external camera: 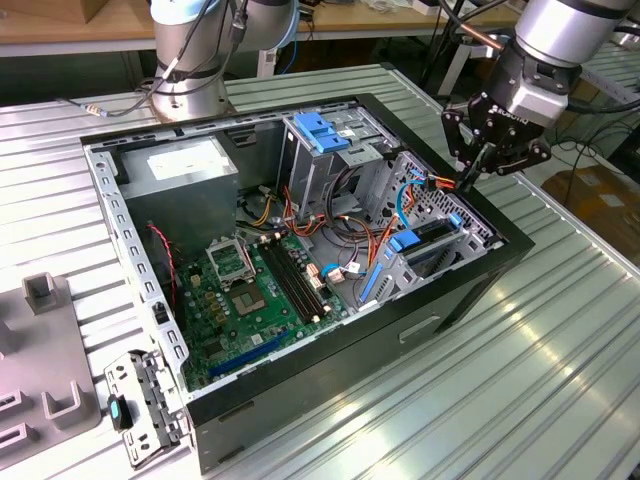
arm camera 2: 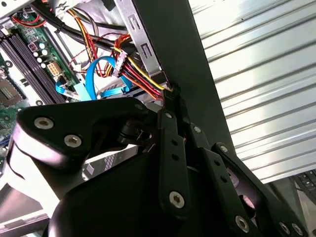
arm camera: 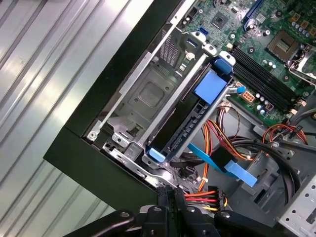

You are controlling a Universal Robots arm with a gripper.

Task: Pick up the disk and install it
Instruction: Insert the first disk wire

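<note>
The disk (external camera: 430,238) stands on edge in the drive bay at the open computer case's (external camera: 330,360) side toward the exterior view's right. In the first wrist view the disk (arm camera: 190,121) shows a black edge with blue plastic tabs at both ends, seated between the bay's metal walls. My gripper (external camera: 467,183) hangs just above and behind that bay, shut with a cable bundle between its fingers. In both wrist views the gripper's (arm camera 2: 172,94) closed black tips (arm camera: 170,192) sit at the red, yellow and black cable bundle (arm camera 2: 140,74) by the case wall.
Inside the case lie the green motherboard (external camera: 255,290), a grey metal box with a white sticker (external camera: 185,165) and a metal cage with a blue plastic top (external camera: 325,135). Grey fixtures (external camera: 45,290) and a metal bracket (external camera: 140,405) rest on the ribbed table (external camera: 520,380). The arm's base (external camera: 190,60) stands behind.
</note>
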